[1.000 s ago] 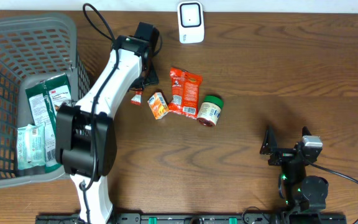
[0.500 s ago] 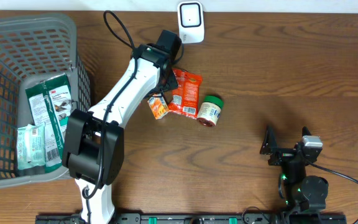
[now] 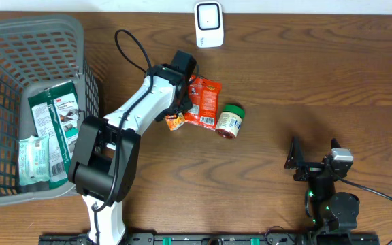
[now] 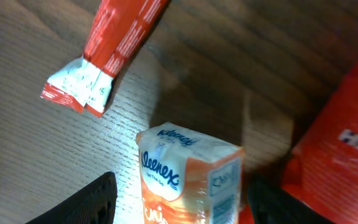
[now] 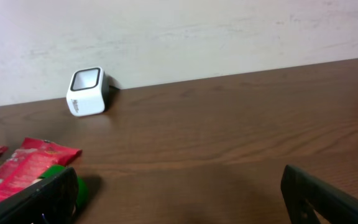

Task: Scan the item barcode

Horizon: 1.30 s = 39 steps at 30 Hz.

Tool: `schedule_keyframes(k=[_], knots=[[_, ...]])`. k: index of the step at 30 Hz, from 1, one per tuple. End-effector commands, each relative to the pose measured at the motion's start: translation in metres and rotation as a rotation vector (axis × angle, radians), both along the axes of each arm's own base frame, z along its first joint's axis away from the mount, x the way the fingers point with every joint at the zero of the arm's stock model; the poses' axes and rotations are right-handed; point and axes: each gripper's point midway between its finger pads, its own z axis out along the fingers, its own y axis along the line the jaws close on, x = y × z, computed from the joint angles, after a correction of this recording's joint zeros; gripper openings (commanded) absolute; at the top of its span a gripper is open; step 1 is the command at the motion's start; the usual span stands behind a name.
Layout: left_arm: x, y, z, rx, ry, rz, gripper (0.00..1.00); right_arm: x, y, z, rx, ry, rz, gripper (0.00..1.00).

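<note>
Basket (image 3: 87, 41): holds green packs (image 3: 50, 112); whether those were scanned can't be told.
Left gripper (image 4: 188, 200): fingers (image 4: 98, 200) partly open, straddling the tissues, gripping nothing.
Right gripper (image 3: 314, 160): spread wide, empty, well apart from the items.
Scanner (image 3: 209, 24): at the table's (image 3: 318, 82) far edge, nothing held up to it.
Tissues (image 4: 191, 165): lying on the table beside the red bag (image 3: 204, 101); likely the item to scan, with grasp, lift and scan all left to do.

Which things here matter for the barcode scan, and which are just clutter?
In play: Kleenex pack; left gripper, open around it; scanner.
Lying about: red snack bag; jar; red sachet; basket holding green packs; right gripper, open, idle.
</note>
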Motion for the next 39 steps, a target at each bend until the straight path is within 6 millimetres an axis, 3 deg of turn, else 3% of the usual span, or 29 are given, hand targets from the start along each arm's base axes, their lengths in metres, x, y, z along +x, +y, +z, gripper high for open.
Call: schedule_keyframes(k=[1, 5, 11, 22, 28, 32, 39], knots=[[-0.006, 0.0, -0.009, 0.01, 0.022, 0.006, 0.67, 0.0, -0.002, -0.002, -0.012, 0.006, -0.006, 0.99], [-0.009, 0.001, -0.011, 0.014, 0.03, 0.005, 0.61, 0.0, -0.002, -0.002, -0.012, 0.005, -0.006, 0.99], [-0.012, 0.002, -0.014, 0.019, 0.04, 0.005, 0.38, 0.0, -0.002, -0.001, -0.012, 0.005, -0.006, 0.99], [-0.011, 0.002, -0.012, 0.026, 0.042, -0.043, 0.23, 0.0, -0.002, -0.002, -0.012, 0.005, -0.006, 0.99], [-0.006, -0.001, 0.01, 0.018, -0.001, -0.148, 0.22, 0.0, -0.002, -0.001, -0.012, 0.005, -0.006, 0.99], [-0.01, -0.016, 0.03, -0.08, -0.013, -0.251, 0.22, 0.0, -0.002, -0.001, -0.012, 0.005, -0.006, 0.99], [-0.013, -0.012, 0.03, -0.167, 0.021, -0.255, 0.22, 0.0, -0.002, -0.002, -0.012, 0.006, -0.006, 0.99]])
